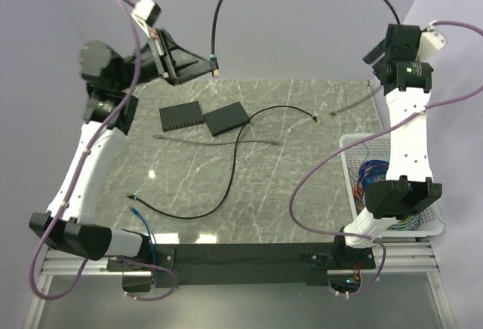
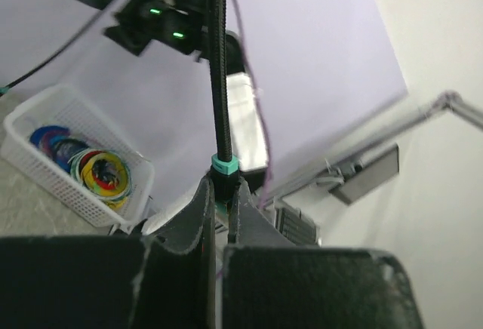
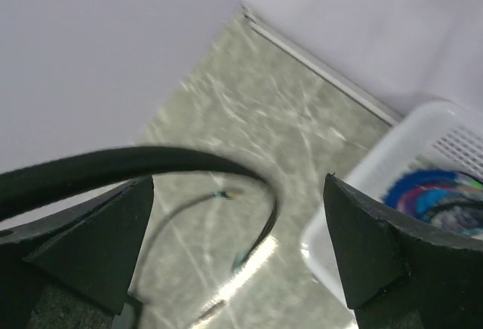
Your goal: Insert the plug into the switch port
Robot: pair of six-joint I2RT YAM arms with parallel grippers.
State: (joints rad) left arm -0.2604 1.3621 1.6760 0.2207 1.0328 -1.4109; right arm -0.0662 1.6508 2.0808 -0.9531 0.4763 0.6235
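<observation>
Well, the left claw [image 2: 220,202] is clenched on the end of a thick black cable [image 2: 219,80], right under its green ring [image 2: 224,165]. It holds that end high over the far edge of the bench [image 1: 272,186]. That is the plug. Another plug [image 1: 317,120] lies loose on the bench, over to the right, at the tip of a thin black cable [image 1: 235,163]. The switch [image 1: 181,116] lies flat at the far left, with another black box [image 1: 226,118] just beside it. I think the left one is the switch, but the sockets are too small to see. The right claw [image 3: 235,183] is spread wide and grips nothing. The thick cable only loops across it. I think the thick cable is being handled so its plug can go into the switch.
</observation>
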